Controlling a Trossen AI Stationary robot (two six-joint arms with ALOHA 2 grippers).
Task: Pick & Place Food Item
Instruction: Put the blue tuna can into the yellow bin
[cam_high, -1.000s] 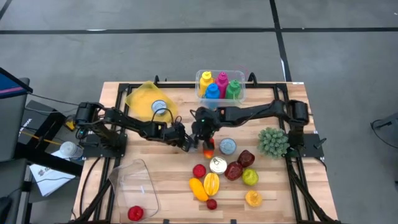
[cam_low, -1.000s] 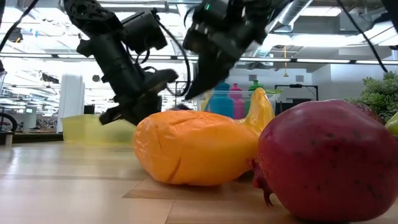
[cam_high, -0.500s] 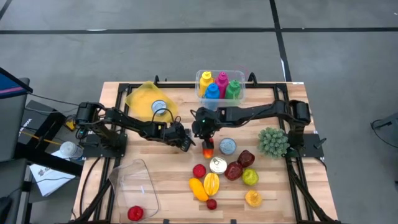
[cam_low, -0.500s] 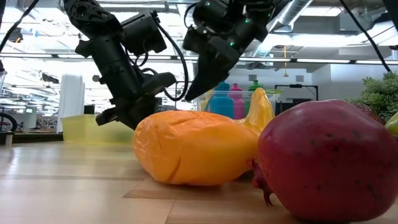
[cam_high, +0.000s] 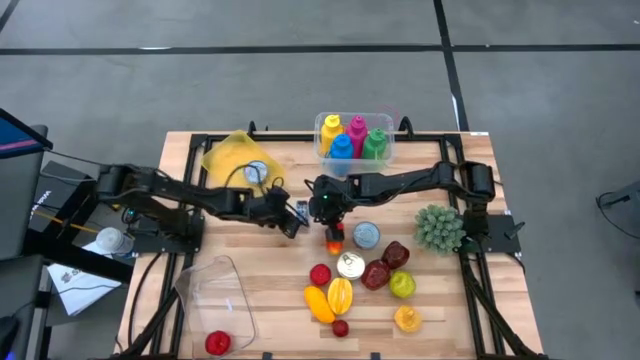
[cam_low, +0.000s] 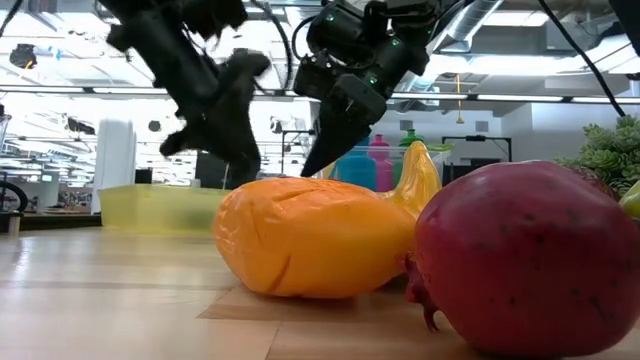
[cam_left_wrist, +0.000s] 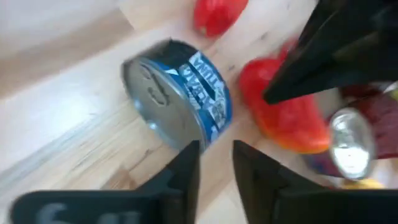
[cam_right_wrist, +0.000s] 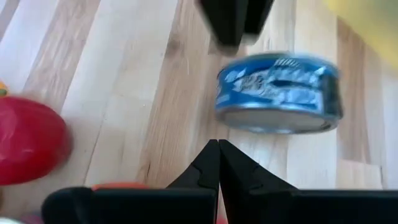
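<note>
Little of the job looks done: neither gripper holds anything, and the food item most plainly in play, a blue fish can, lies on its side on the wooden table, near the middle and between the two arms. The left gripper hangs just short of the can with its fingers a narrow gap apart and nothing between them; the can is beside the fingertips, not within them. The right gripper faces it from the other side, its fingers pressed together and empty, just above a red-orange fruit. The other toy fruits sit in a cluster nearer the front edge. A clear tub at the front left corner has one red item in it (whether that is the goal the pictures do not tell). By my reading the grasp, the lift, the carry and the release all remain.
</note>
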